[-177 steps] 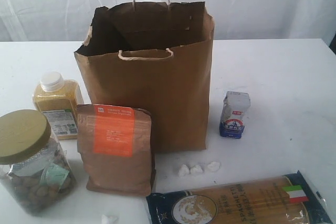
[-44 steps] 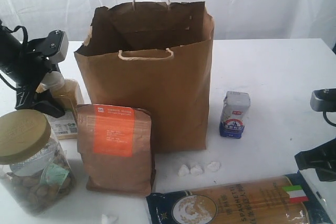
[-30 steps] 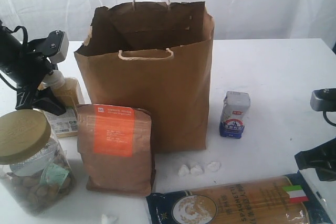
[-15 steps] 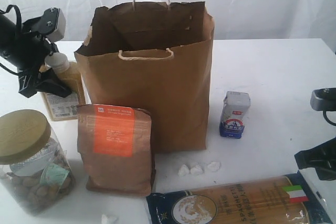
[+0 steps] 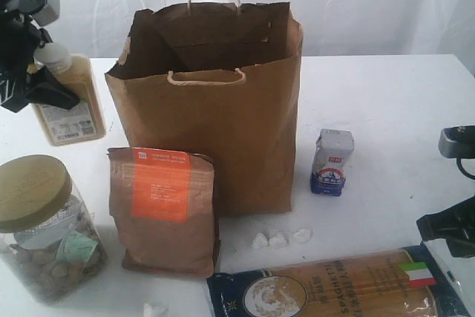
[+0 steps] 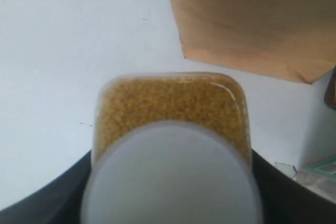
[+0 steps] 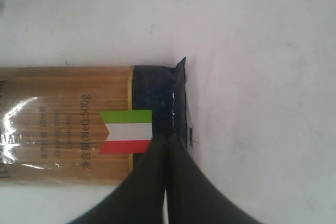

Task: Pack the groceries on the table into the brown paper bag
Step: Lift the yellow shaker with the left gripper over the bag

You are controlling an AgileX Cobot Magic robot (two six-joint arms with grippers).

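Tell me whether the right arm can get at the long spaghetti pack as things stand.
Probably yes. The right claw hangs directly over the flag end of the spaghetti pack, with nothing between them. It is shut, though, so it would have to open first.

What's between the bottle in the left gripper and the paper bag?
Nothing: the exterior view shows only bare table between the bottle and the bag; the left wrist view agrees.

I seem to work in a lab-style test station: a plain white table [image 5: 386, 102] with a white cloth backdrop [image 5: 356, 5] hung close behind it.
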